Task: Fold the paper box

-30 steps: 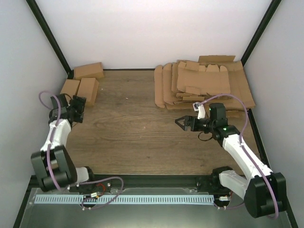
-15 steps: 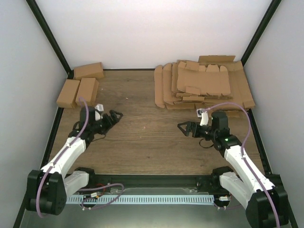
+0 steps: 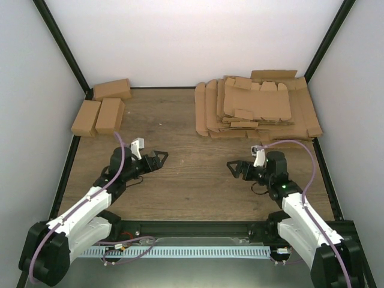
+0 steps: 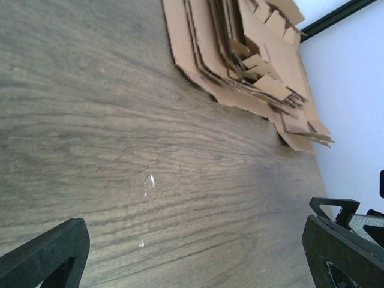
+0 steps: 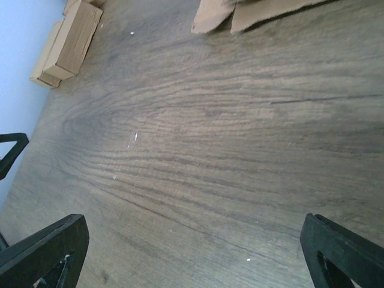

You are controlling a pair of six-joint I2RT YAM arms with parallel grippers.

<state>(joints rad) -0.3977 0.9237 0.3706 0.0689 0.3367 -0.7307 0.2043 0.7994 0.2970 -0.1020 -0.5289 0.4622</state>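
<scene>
My left gripper (image 3: 158, 159), right gripper (image 3: 233, 168) both spread, empty. Three folded boxes (image 3: 110, 115) far left, so fold looks done. Flat blanks (image 3: 258, 105) wait.

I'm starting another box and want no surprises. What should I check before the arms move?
1. Left gripper open, holding nothing: ok.
2. Right gripper open, holding nothing: ok.
3. Stack of flat cardboard sheets at the far right, in view: ok.
4. Folded boxes at the far left, apart from both grippers: ok.
5. Top sheet loose enough to lift alone: cannot tell.
</scene>
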